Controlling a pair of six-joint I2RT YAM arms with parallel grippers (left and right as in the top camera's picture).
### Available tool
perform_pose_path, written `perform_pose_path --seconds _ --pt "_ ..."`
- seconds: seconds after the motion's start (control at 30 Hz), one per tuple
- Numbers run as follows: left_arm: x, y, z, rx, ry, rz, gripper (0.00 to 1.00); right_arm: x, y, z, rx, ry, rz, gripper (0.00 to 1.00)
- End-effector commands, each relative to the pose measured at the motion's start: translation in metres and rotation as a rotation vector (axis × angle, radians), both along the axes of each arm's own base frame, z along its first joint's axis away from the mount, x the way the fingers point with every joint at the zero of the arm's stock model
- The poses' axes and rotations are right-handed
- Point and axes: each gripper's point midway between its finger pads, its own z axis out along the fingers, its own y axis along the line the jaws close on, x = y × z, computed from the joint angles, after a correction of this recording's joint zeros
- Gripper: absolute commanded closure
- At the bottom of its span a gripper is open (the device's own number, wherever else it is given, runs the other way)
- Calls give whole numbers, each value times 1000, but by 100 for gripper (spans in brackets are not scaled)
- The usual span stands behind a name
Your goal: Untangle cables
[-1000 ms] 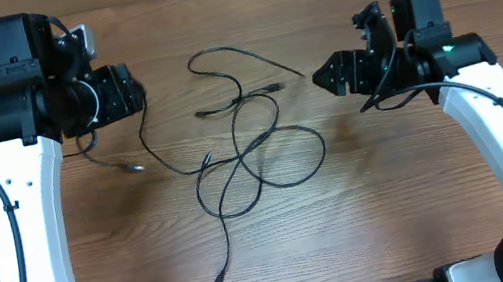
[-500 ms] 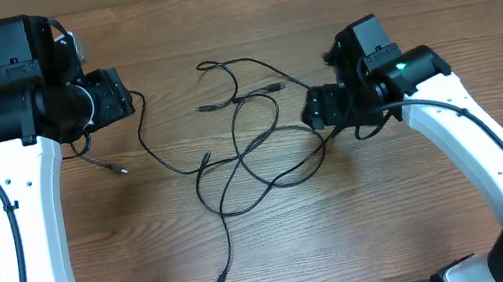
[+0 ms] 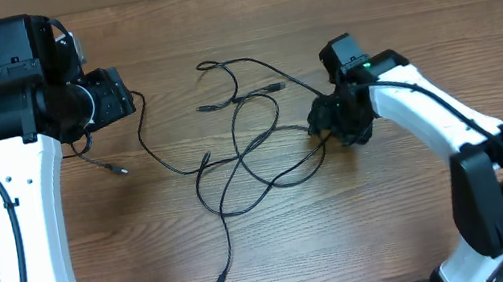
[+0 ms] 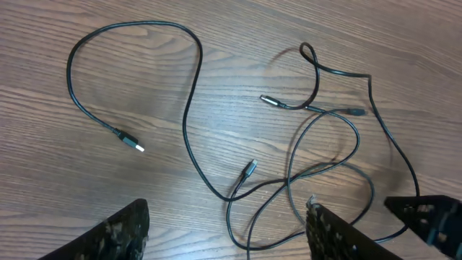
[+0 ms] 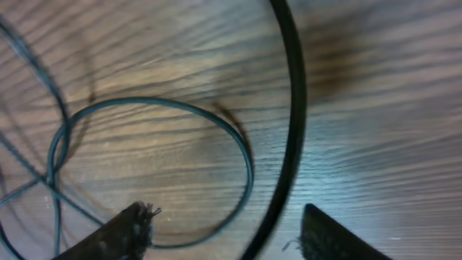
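right gripper lowered onto cables, spread astride strand | left gripper unmoved, spread

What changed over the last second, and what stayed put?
The right claw swung in from the right and dropped to the right loop of the cables, open, one cord between its fingers. The upper strands shifted slightly. The left claw stayed open, holding nothing.

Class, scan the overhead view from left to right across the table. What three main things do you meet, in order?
left hand → tangled cables → right hand
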Motion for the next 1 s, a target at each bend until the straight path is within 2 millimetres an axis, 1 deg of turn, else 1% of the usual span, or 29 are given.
perform_pose_path --seconds 0.0,0.07,0.13,0.17,0.2,0.27,0.33,0.37,0.43,0.5,0.53,0.63,0.67,0.7,0.73,0.83,0.93,0.97 --pt "3 0 -1 3 2 6 31 2 7 -2 41 15 -43 46" --pt "2 0 -1 3 4 6 31 6 7 -3 41 3 -61 57" --pt "2 0 -1 3 5 6 31 9 5 -3 31 -2 -107 75" --pt "2 0 -1 3 6 6 31 11 3 -3 23 -6 -131 87" --pt "1 0 -2 3 7 6 31 14 2 -3 19 -13 -152 96" --pt "1 0 -2 3 10 5 31 21 5 -1 31 -44 -146 96" --pt "0 0 -2 3 15 4 31 31 5 5 33 -94 -88 96" --pt "-1 0 -3 3 17 4 31 37 3 11 34 -121 -56 96" --pt "-1 0 -3 3 20 4 31 51 -2 31 34 -180 -3 96" --pt "-1 0 -3 3 20 4 31 69 -13 61 31 -246 28 96" --pt "-1 0 -3 3 20 4 31 78 -19 80 30 -285 37 96" --pt "-1 0 -3 3 19 5 31 105 -40 151 22 -427 49 96" --pt "-1 0 -3 3 18 5 31 113 -48 180 18 -487 51 96" --pt "-1 0 -3 3 18 4 31 119 -55 204 13 -538 52 96" --pt "-1 -1 -3 3 17 3 31 123 -63 232 5 -599 53 96" --pt "0 -3 -2 3 13 -3 31 129 -83 303 -19 -765 43 96" --pt "1 -6 -3 5 9 -12 31 128 -108 357 -48 -901 -14 96" --pt "1 -6 -4 5 10 -12 31 127 -115 370 -55 -935 -31 96"
